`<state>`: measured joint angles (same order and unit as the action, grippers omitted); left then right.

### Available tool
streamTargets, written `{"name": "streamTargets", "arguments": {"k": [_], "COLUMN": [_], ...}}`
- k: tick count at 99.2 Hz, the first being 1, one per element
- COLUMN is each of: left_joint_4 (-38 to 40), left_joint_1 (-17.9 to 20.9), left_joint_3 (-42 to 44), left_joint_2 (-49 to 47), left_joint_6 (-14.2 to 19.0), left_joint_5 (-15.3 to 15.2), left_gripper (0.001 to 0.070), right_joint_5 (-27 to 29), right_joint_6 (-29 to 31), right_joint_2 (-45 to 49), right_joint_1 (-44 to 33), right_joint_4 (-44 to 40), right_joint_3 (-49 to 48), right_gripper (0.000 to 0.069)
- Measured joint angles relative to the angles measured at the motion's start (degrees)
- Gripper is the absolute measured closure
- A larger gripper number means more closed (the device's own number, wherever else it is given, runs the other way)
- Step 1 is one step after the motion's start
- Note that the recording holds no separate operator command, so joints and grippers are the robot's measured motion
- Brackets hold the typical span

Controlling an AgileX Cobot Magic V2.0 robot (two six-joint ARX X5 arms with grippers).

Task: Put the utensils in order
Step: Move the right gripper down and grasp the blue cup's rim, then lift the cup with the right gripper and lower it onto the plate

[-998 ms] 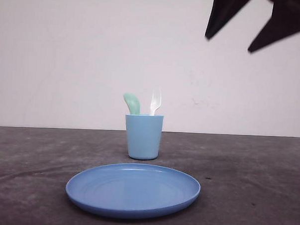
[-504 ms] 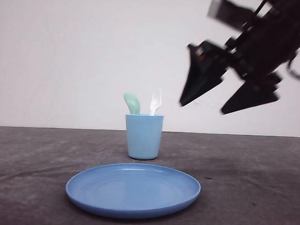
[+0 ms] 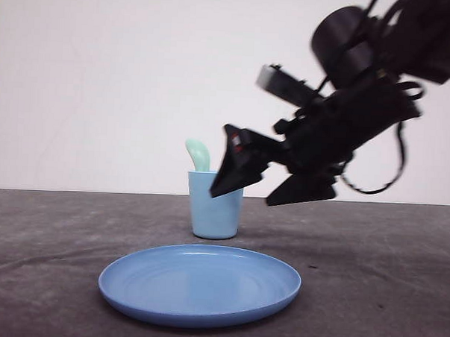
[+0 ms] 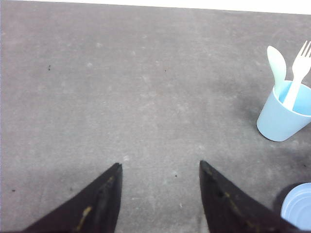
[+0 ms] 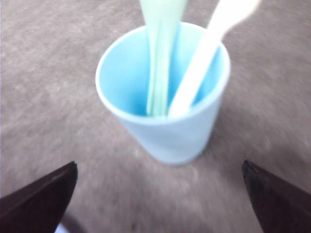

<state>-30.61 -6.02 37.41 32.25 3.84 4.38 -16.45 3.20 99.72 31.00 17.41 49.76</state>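
Observation:
The utensils stand upright in a light blue cup (image 3: 212, 213) at the middle of the table. They are a mint-green spoon (image 3: 198, 154) and a white fork (image 5: 204, 53). In the front view my right gripper (image 3: 239, 200) hangs open just in front of the cup's right side and hides the fork. The right wrist view has the cup (image 5: 170, 133), the spoon (image 5: 160, 63) and the fork straight ahead of the right gripper (image 5: 159, 163), with nothing between its fingers. My left gripper (image 4: 160, 164) is open over bare table, the cup (image 4: 279, 119), spoon (image 4: 277, 65) and fork (image 4: 299, 68) well off to one side.
A round blue plate (image 3: 197, 287) lies on the dark grey table in front of the cup, nearer the robot. Its edge (image 4: 299, 208) also appears in the left wrist view. A white wall rises behind the table.
My right arm has come down from the upper right toward the cup, and its fingers now cover the fork in the front view. Cup, utensils and plate have not moved.

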Motion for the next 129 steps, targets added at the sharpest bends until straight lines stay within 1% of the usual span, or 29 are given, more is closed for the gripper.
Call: {"name": "streamTargets", "arguments": {"k": [30,38,67,72,80,89,95,108,129], "left_joint_4": [0.0,0.0,0.0,0.0,0.0,0.0,0.0,0.0,0.0], "left_joint_1": [0.0,0.0,0.0,0.0,0.0,0.0,0.0,0.0,0.0], "left_joint_3": [0.0,0.0,0.0,0.0,0.0,0.0,0.0,0.0,0.0], "left_joint_2": [0.0,0.0,0.0,0.0,0.0,0.0,0.0,0.0,0.0], "left_joint_6": [0.0,0.0,0.0,0.0,0.0,0.0,0.0,0.0,-0.07], "left_joint_5": [0.0,0.0,0.0,0.0,0.0,0.0,0.0,0.0,0.0], "left_gripper": [0.041,0.041,0.041,0.041,0.041,0.041,0.041,0.041,0.041], "right_joint_5": [-0.13,-1.18,-1.46,-1.33,-1.11,-0.87,-0.68,-0.33,0.09], "right_joint_6": [-0.42,-0.42,-0.46,-0.46,-0.48,-0.57,-0.61,-0.55,-0.42], "right_joint_2": [8.52,10.03,11.23,11.23,11.23,11.23,11.23,11.06,5.44], "right_joint_1": [0.39,0.35,0.92,0.92,0.92,0.92,0.92,0.92,1.18], "right_joint_4": [-1.27,-1.84,-2.58,-2.73,-3.04,-3.06,-3.06,-3.72,-10.05], "right_joint_3": [11.08,13.33,14.51,14.51,14.51,14.51,14.51,14.51,14.51], "right_gripper": [0.0009,0.0009,0.0014,0.0046,0.0132,0.0185,0.0196,0.02,0.0206]}}
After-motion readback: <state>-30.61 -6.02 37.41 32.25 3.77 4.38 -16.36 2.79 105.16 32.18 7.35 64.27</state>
